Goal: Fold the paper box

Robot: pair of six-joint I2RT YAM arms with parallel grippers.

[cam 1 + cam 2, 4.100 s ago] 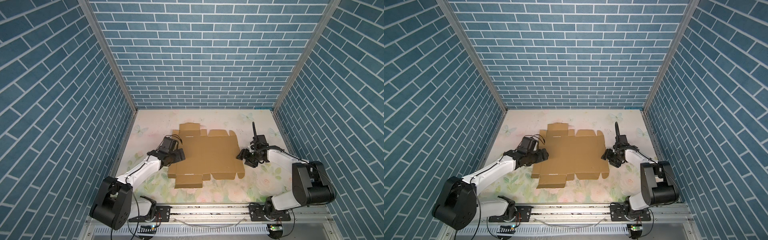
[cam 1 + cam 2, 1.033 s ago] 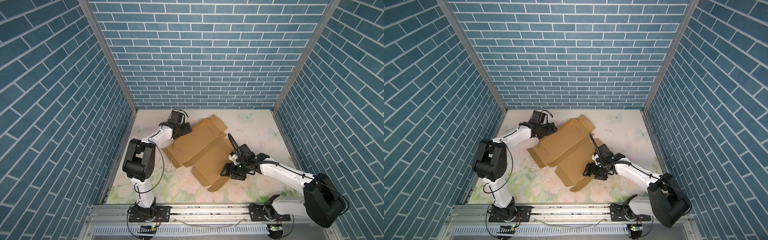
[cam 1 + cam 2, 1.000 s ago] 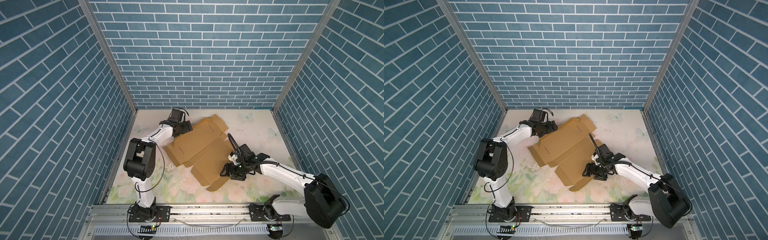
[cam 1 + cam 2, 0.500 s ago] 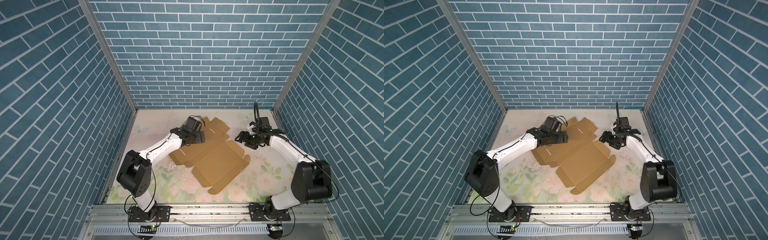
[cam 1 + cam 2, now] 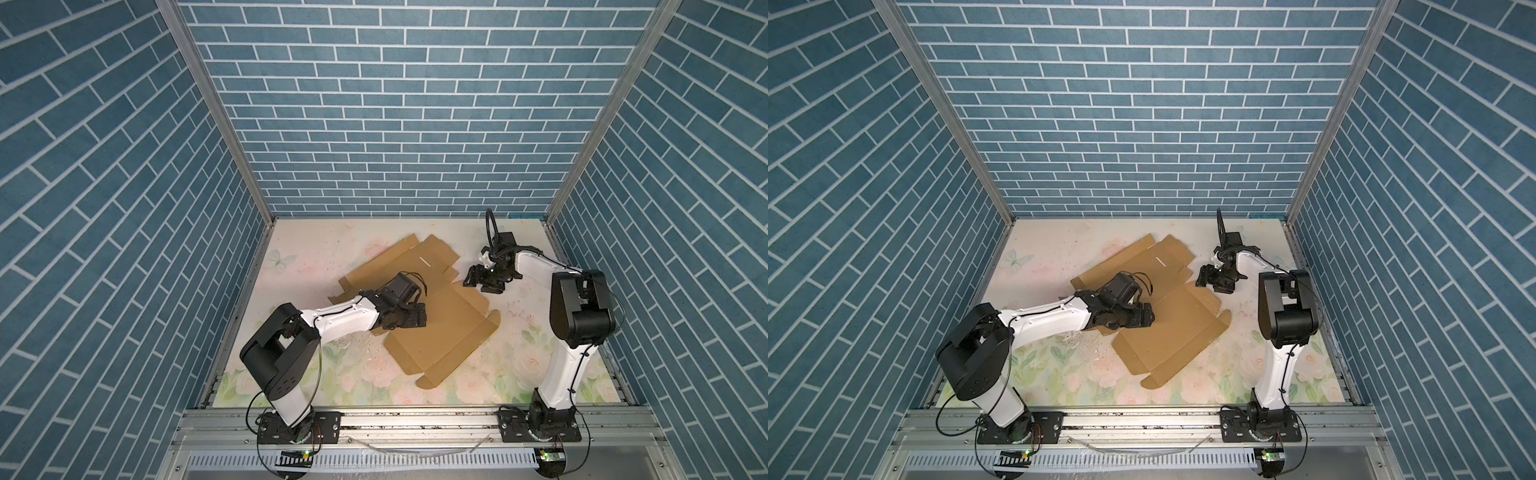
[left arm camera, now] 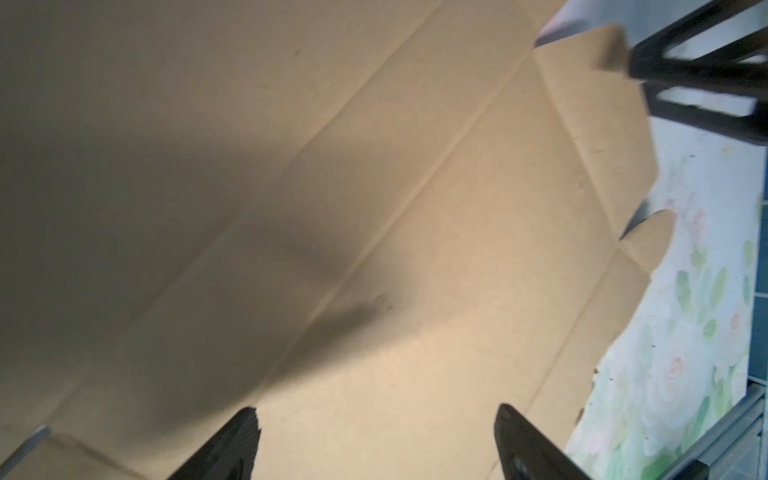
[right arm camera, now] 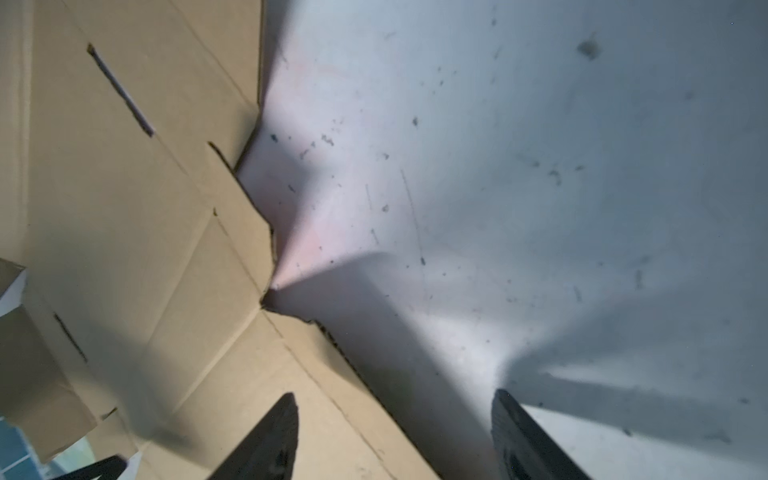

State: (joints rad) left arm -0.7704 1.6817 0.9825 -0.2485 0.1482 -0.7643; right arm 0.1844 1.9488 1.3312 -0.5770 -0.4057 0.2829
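The paper box [image 5: 446,332] [image 5: 1177,332] is a flat tan sheet with creases, flaps and slots, lying diagonally on the table in both top views. My left gripper [image 5: 417,320] [image 5: 1143,318] hovers open over the sheet's middle. In the left wrist view plain cardboard [image 6: 374,208] fills the space between the spread fingers of that gripper [image 6: 376,411]. My right gripper [image 5: 478,283] [image 5: 1208,282] is open at the sheet's right edge. Seen from the right wrist, this gripper [image 7: 395,395] has one finger over a flap of the cardboard [image 7: 124,208] and the other over bare table.
A floral table mat [image 5: 519,374] lies under everything, with small white crumbs [image 5: 353,345] near the left arm. Blue brick walls enclose three sides. An aluminium rail [image 5: 415,419] carrying both arm bases runs along the front.
The left gripper has moved from the sheet's far part forward to its middle. The right gripper has shifted slightly left toward the sheet's edge and its jaws have narrowed a little.
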